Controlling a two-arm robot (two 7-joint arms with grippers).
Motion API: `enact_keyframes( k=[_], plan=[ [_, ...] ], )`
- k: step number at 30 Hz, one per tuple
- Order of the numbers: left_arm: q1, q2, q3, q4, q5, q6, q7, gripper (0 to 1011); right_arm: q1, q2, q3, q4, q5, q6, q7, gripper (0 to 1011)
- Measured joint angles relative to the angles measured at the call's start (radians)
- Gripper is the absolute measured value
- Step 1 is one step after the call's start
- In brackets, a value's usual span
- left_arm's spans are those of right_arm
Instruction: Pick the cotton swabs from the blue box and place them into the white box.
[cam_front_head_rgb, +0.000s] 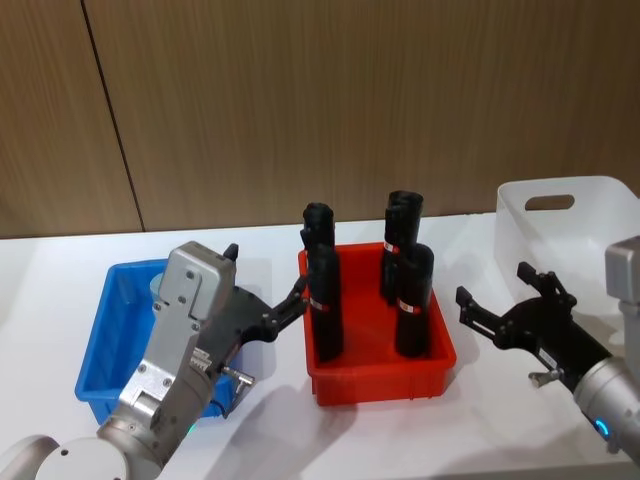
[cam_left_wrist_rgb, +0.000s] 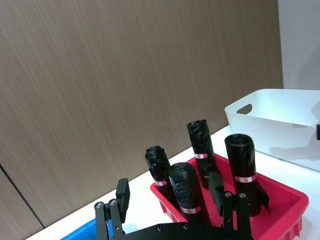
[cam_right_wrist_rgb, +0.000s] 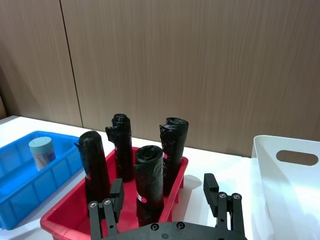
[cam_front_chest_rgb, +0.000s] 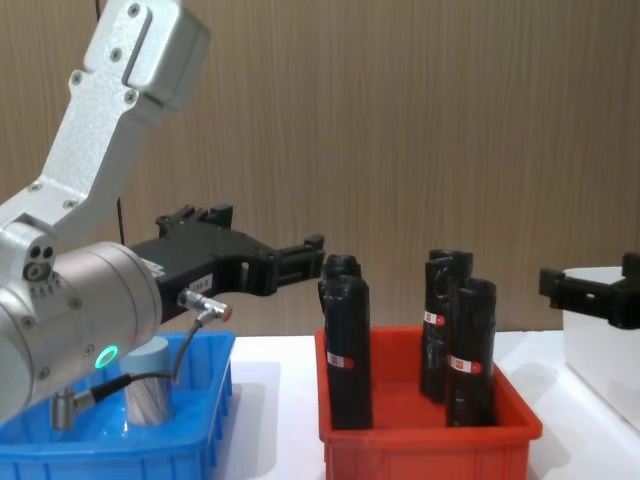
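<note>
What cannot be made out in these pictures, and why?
1. Head view: the left gripper and its arm cover much of the blue box, so the number of cotton swabs is unclear.
2. Head view: the white box is cut by the right edge; its floor is hidden.
3. Labels on the black rolls: too small to read.

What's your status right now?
Open, empty: left gripper by blue box, right gripper by white box. One cotton swabs jar standing in blue box. Red bin of black rolls between boxes.

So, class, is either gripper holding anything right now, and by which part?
Nothing is held. The left gripper and right gripper are open and empty; the cotton swabs stand in the blue box.
</note>
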Motion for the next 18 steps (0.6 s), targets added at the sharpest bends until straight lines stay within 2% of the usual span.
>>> enact_keyframes(
  k=[8, 18],
  plan=[
    [0.0, 0.0, 0.0, 0.0, 0.0, 0.0, 0.0, 1000, 0.087, -0.017, 0.006, 0.118, 0.005, -0.016, 0.086, 1001],
    [0.0, 0.0, 0.0, 0.0, 0.0, 0.0, 0.0, 1000, 0.218, -0.05, 0.008, 0.315, 0.029, -0.062, 0.222, 1001]
  ],
)
